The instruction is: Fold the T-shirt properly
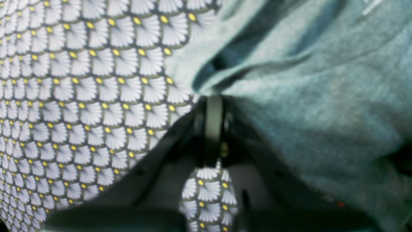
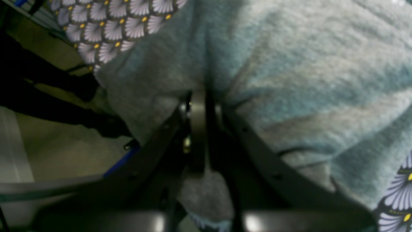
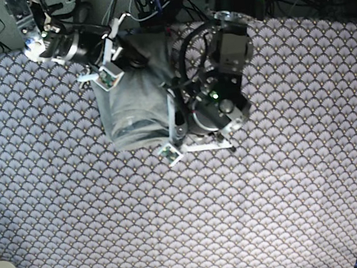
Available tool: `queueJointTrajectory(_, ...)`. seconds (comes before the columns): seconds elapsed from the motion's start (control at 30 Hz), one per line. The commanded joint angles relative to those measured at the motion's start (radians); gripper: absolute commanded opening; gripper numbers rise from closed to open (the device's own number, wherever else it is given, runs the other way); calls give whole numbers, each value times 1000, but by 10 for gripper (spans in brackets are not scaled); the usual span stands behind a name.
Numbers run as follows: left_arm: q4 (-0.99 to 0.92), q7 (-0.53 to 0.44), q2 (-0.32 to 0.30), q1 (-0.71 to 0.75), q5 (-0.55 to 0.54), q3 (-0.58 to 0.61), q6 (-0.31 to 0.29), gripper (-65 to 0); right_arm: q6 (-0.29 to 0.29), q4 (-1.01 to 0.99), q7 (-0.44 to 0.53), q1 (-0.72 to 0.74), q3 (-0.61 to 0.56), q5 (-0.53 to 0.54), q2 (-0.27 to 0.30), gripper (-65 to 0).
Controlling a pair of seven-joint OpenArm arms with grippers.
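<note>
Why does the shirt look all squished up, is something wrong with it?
Nothing looks broken or spilled. The T-shirt is bunched and creased near the back edge of the purple tablecloth because both claws are pinching it: the left claw and the right claw are each shut on the fabric.

My left gripper (image 1: 214,106) has black, flat-sided fingers (image 1: 167,151) with a pale grey pad between them and a small brass-coloured screw below. My right gripper (image 2: 198,103) matches: dark fingers (image 2: 257,145) with small holes, a grey pad, one bright screw. From the base view my arms are black and silver, looped with black cables, one showing a green light.
</note>
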Motion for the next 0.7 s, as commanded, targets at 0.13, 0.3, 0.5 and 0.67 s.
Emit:
queueJointTrajectory(0.13, -114, -19, 9, -42, -6, 3, 1, -650, 7, 42, -18, -5, 4, -13, 7, -638)
queueJointTrajectory(0.3, -158, -61, 23, -42, -6, 3, 1, -650, 7, 42, -18, -5, 4, -14, 22, -638)
queueJointTrajectory(0.5, -212, -87, 28, -45, -6, -2, 1, -650, 7, 40, -18, -5, 4, -14, 25, -638)
queueJointTrajectory(0.67, -68, -53, 21, -37, -6, -5, 1, -650, 7, 36, -18, -5, 4, -14, 25, -637)
